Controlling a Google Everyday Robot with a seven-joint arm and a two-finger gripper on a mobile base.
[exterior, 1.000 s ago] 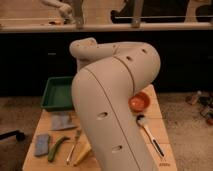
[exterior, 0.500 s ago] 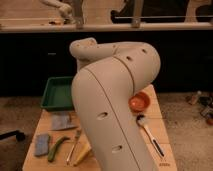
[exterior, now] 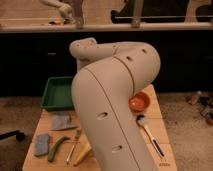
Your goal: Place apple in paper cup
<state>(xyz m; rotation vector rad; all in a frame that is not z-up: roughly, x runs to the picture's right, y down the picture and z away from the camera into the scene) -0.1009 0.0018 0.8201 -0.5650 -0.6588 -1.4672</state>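
Reaching down unsighted looked the main risk: the arm, bent sharply at the elbow, rose from near to far and filled the middle. Neither apple nor paper cup showed, so it might knock the orange bowl at right. The gripper was out of view beyond the arm, so I could not tell its state.

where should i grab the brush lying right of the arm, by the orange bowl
Take the brush by its thin, mostly light handle, from straight above, jaws across its width. It lies flat on the table, white head towards the orange bowl, so a side approach looks harder. The gripper is out of view; only the arm shows.
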